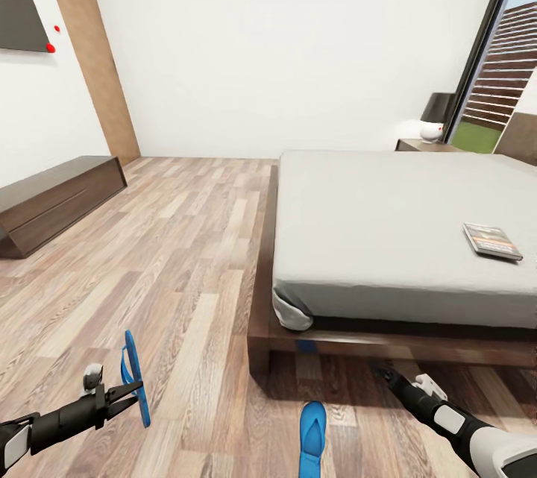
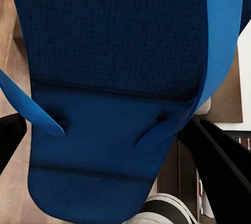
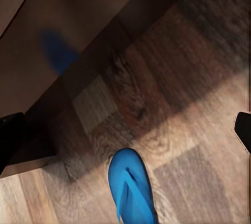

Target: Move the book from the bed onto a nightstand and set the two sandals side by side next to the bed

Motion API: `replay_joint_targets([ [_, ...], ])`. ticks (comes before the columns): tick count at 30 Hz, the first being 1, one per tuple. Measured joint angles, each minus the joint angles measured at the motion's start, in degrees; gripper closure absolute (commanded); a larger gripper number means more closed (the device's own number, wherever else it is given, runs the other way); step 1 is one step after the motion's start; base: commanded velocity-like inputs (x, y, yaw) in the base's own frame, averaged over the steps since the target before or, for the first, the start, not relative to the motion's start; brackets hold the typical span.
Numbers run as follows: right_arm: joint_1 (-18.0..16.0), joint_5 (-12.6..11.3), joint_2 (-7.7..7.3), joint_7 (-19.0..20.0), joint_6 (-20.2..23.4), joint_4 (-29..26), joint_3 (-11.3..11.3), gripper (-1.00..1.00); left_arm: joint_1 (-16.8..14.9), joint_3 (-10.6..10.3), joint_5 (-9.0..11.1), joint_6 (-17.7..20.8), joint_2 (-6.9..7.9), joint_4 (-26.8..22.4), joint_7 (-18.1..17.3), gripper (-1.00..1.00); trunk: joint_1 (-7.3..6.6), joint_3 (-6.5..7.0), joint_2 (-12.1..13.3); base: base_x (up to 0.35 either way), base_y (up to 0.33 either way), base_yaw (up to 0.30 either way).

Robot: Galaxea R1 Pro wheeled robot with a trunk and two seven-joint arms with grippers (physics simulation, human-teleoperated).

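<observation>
A: What do your grippers hold?

B: Your left gripper (image 1: 133, 392) is clamped on a blue sandal (image 1: 135, 379), which stands on edge above the floor (image 1: 179, 269). In the left wrist view its sole (image 2: 120, 93) fills the space between the dark fingers (image 2: 222, 166). Your right gripper (image 1: 385, 372) hangs low by the bed's foot. In the right wrist view its fingertips (image 3: 10, 137) sit at opposite edges, so the jaws are wide apart and hold nothing.

A: Where is the other sandal?

B: The second sandal (image 1: 312, 437) lies flat on the wood planks, between your arms, just in front of the bed frame (image 1: 373, 347). In the right wrist view that sandal (image 3: 130, 187) lies below the open jaws, beside the frame's shadow.

A: And the room?

B: White walls and a light plank floor. The bed (image 1: 388, 239) fills the right side, with a pale mattress. The book (image 1: 491, 240) lies flat on it, near the right edge. A nightstand (image 1: 425, 145) stands at the far side of the bed by the window (image 1: 496, 68), carrying a lamp (image 1: 435, 118). A long dark bench (image 1: 52, 198) runs along the left wall.
</observation>
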Motion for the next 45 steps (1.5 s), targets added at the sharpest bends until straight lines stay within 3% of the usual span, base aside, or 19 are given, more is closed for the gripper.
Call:
replay_joint_targets([
  [11, 0.02, 0.07, -0.07, -0.49, 0.02, 0.06, -0.11, -1.0, 0.0, 0.0, 0.0, 0.0, 0.0, 0.01, 0.01, 1.0, 0.0, 0.0, 0.0, -0.001, -0.105, 0.0],
  [18, 1.36, 0.04, -0.56, -6.63, 0.15, 0.08, -0.33, -1.0, 0.0, 0.0, 0.0, 0.0, -0.01, 0.01, 0.0, 1.0, 0.0, 0.0, 0.0, 0.0, -0.092, 0.0],
  [24, 3.01, -0.09, -2.3, -12.32, 0.21, 0.08, -0.43, -1.0, 0.0, 0.0, -0.01, 0.0, -0.07, 0.01, -0.03, 1.0, 0.0, 0.0, 0.0, 0.0, -0.067, 0.0],
  [27, 4.3, -2.04, -2.93, -15.97, 0.37, 0.07, -0.45, -1.0, 0.0, 0.0, 0.0, 0.0, -0.08, 0.01, -0.05, 1.0, 0.0, 0.0, 0.0, 0.0, -0.069, 0.0],
  [29, 4.84, -5.89, -3.12, -19.06, 0.64, 0.07, -0.41, -1.0, 0.0, 0.0, -0.01, 0.0, -0.1, 0.01, -0.05, 1.0, 0.0, 0.0, 0.0, 0.0, -0.07, 0.0],
  [35, 5.16, -11.63, -3.23, -21.5, 0.82, 0.11, -0.38, -1.0, 0.0, 0.0, 0.0, 0.0, -0.14, 0.01, -0.04, 1.0, 0.0, 0.0, 0.0, 0.0, -0.077, 0.0],
  [45, 5.26, -13.05, -3.25, -24.31, 0.82, 0.2, -0.36, -1.0, 0.0, 0.0, 0.0, 0.0, -0.17, 0.01, -0.04, 1.0, 0.0, 0.0, 0.0, 0.0, -0.087, 0.0],
])
